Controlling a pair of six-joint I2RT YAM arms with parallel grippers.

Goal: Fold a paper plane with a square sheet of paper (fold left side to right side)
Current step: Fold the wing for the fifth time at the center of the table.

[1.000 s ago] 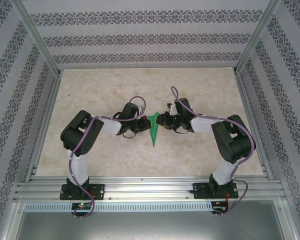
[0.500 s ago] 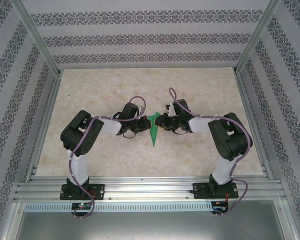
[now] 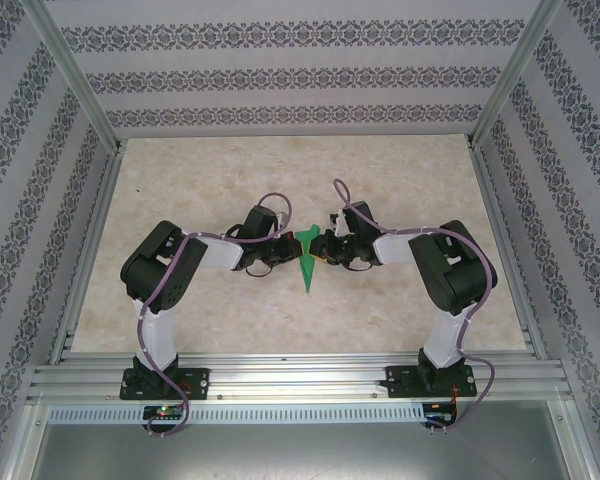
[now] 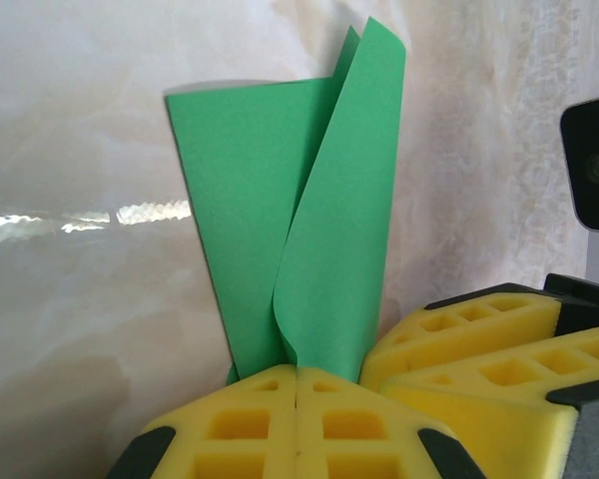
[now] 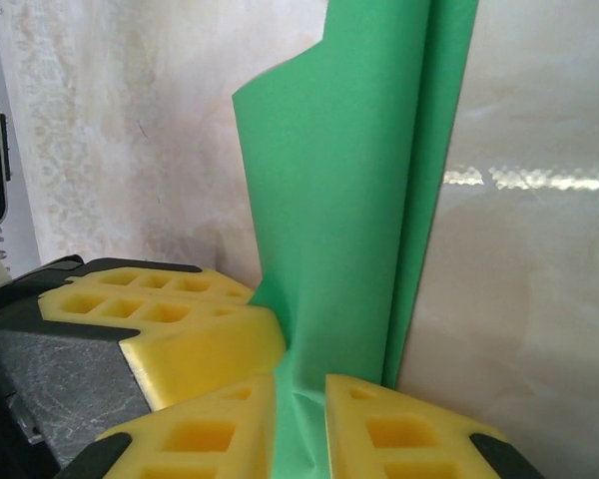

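Top external shows the slim paper plane on the desk; wrist views reveal my left tool and right tool pinching its folds.

From my console I count one folded piece of bright green paper on one beige marbled tabletop. There are two black-and-white robot arms, left arm and right arm, and two grippers, left gripper and right gripper. I see four yellow foam fingers in all, and two purple cables.
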